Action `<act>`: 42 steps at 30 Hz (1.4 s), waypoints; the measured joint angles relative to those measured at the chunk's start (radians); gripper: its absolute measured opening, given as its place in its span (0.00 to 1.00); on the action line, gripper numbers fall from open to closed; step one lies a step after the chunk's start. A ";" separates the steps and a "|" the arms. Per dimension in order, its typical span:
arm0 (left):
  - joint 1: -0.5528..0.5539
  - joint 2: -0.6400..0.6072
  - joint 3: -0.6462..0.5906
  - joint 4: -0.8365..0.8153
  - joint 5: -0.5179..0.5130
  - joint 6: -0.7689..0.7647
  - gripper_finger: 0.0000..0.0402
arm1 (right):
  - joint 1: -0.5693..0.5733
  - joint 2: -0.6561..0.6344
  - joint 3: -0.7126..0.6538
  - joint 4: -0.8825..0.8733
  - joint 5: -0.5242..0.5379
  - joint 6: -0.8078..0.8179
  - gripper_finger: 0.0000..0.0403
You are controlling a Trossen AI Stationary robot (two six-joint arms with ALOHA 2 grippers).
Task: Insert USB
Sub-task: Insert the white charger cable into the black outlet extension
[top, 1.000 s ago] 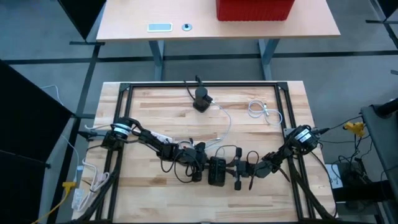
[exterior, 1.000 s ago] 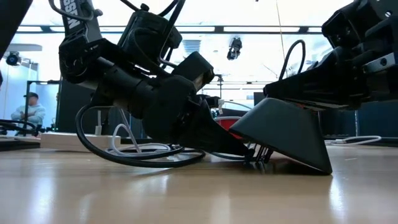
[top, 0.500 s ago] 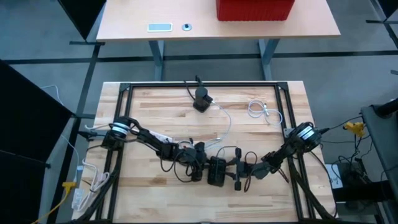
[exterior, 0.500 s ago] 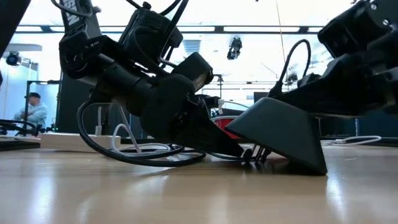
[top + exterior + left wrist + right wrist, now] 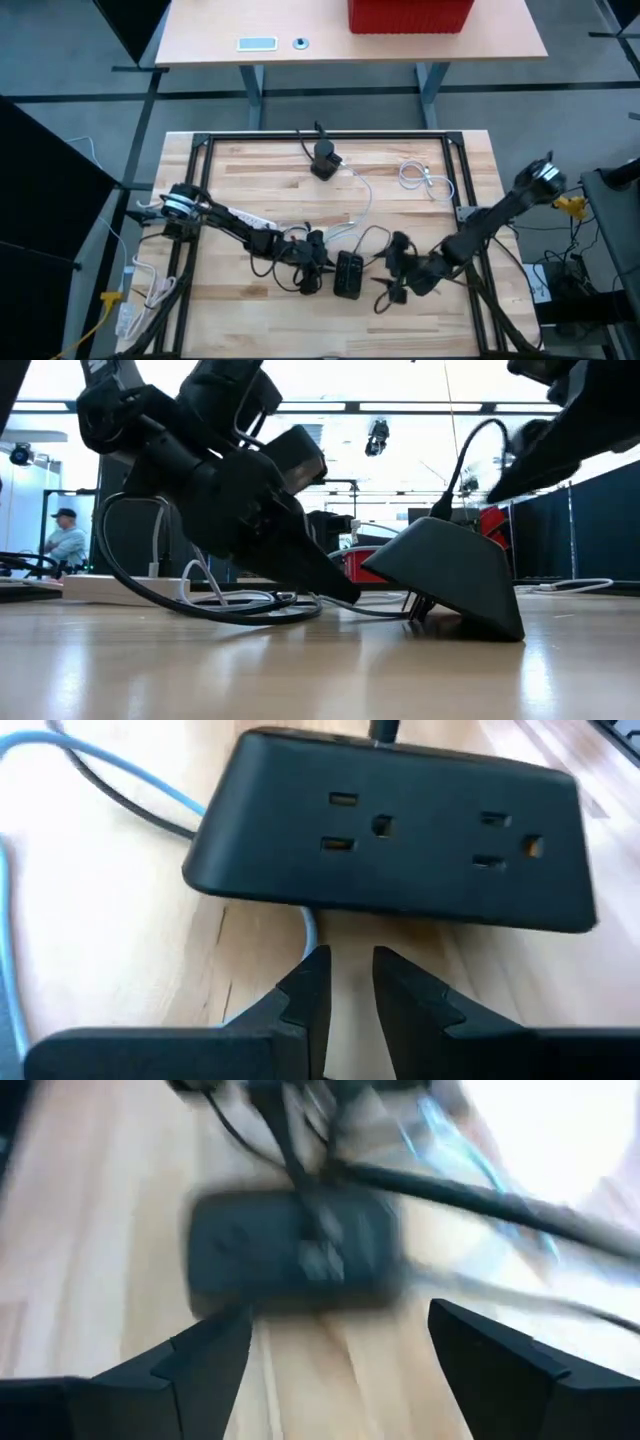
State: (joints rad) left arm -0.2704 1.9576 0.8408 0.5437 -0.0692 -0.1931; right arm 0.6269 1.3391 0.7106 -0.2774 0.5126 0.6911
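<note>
Lying beside power strip [image 5: 390,830], left tool [image 5: 345,985]

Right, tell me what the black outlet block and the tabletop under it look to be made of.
The outlet block looks like moulded plastic, matte black: smooth faces, rounded edges, crisp socket slots, soft dull sheen. The tabletop looks like wood, probably butcher-block with a light satin finish: pale planks with visible grain and seams, faint reflections in the low view.

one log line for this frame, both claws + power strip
left claw: nearly closed, empty, facing power strip | right claw: open, off the strip | white cable: runs under strip | USB: visibly inserted
</note>
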 joint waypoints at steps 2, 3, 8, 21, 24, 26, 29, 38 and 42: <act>-0.009 -0.011 -0.002 -0.003 0.000 0.001 0.16 | -0.001 -0.048 0.044 -0.201 -0.031 0.108 0.71; -0.014 -0.014 -0.002 -0.007 0.000 0.003 0.16 | -0.002 -0.071 0.064 -0.280 -0.048 0.152 0.71; -0.046 -0.031 -0.004 -0.032 0.002 0.009 0.16 | -0.037 -0.143 0.155 -0.623 -0.125 0.347 0.66; -0.090 -0.068 -0.006 -0.062 0.002 0.025 0.16 | -0.512 -0.158 0.296 -0.991 -0.152 0.358 0.52; -0.092 -0.068 -0.006 -0.062 0.001 0.012 0.16 | -0.708 -0.158 0.295 -0.992 -0.154 0.230 0.51; -0.098 -0.069 -0.006 -0.062 0.001 0.008 0.16 | -0.847 -0.158 0.295 -0.990 -0.154 0.151 0.51; -0.107 -0.069 -0.006 -0.061 0.003 0.002 0.16 | -1.053 -0.144 0.295 -0.979 -0.158 0.073 0.51; -0.123 -0.069 -0.006 -0.028 0.002 -0.004 0.16 | -1.415 0.040 0.269 -0.850 -0.212 -0.021 0.49; -0.127 -0.069 -0.006 -0.026 0.002 -0.004 0.16 | -1.455 0.165 0.258 -0.759 -0.234 -0.044 0.49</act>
State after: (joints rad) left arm -0.3970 1.8889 0.8349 0.5173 -0.0673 -0.1967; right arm -0.8280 1.5044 0.9688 -1.0361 0.2787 0.6473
